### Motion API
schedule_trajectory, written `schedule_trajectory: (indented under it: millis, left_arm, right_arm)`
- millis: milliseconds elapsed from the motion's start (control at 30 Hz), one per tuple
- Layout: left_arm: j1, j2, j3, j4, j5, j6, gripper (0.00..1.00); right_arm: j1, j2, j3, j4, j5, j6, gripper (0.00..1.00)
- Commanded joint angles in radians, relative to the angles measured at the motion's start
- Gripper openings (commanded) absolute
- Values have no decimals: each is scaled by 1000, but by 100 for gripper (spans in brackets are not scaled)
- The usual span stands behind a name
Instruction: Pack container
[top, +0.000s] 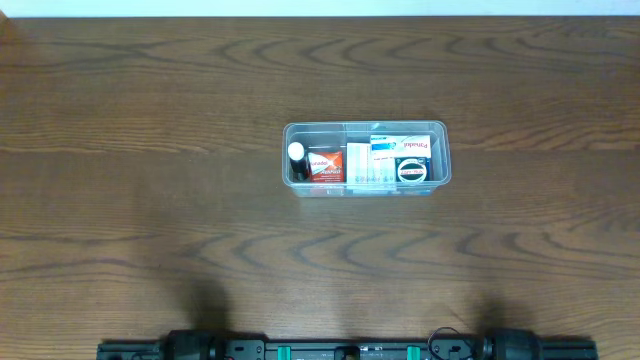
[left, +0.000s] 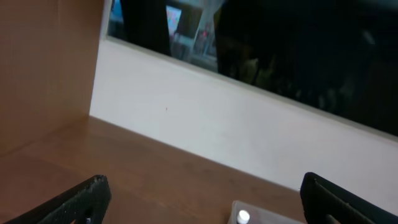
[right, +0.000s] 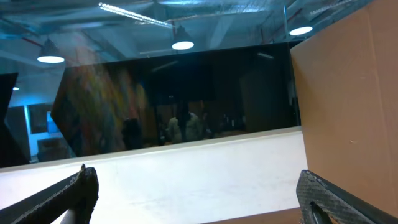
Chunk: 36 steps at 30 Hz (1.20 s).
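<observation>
The container (top: 444, 156), a clear plastic tub, stands at the middle of the wooden table. Inside it are a small dark bottle with a white cap (top: 296, 152), a red packet (top: 324, 165), a white-and-blue box (top: 398, 147) and a round green-and-white roll (top: 411, 171). My left gripper (left: 202, 183) is open with nothing between its fingers; a corner of the container (left: 264, 215) and the white cap (left: 243, 217) show at the bottom edge of the left wrist view. My right gripper (right: 196, 175) is open too, facing a white wall, with no task object in sight.
Both arm mounts (top: 195, 347) (top: 510, 346) sit at the table's near edge, well back from the tub. A white wall strip (left: 205, 130) runs behind the table's far edge, with dark glass above it. A brown panel (right: 348, 112) stands at the right.
</observation>
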<state>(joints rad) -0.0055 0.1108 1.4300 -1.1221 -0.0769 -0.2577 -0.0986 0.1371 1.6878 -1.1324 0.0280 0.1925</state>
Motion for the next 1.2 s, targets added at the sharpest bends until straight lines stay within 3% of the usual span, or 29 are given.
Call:
schedule_trajectory:
  millis: [0,200,467,767,1167]
  left_arm:
    - [0,-47,-4,14,17,10,98]
    - [0,-57,-37,18,13,10,98]
    - [0,-57,-214,109,16,-19,98]
    - [0,-58,-360,298,157,-24,98]
    - [0,-58,-756,562,253,-29,98]
  right_arm:
    - [8,5,-1,0,-18,-25,99]
    - [8,5,-64,34,-63,-42,99]
    - [8,5,-272,94,-186,-42,99]
    - [8,5,-449,109,-194,-41,99]
    - [8,5,-643,145,-272,-41,99]
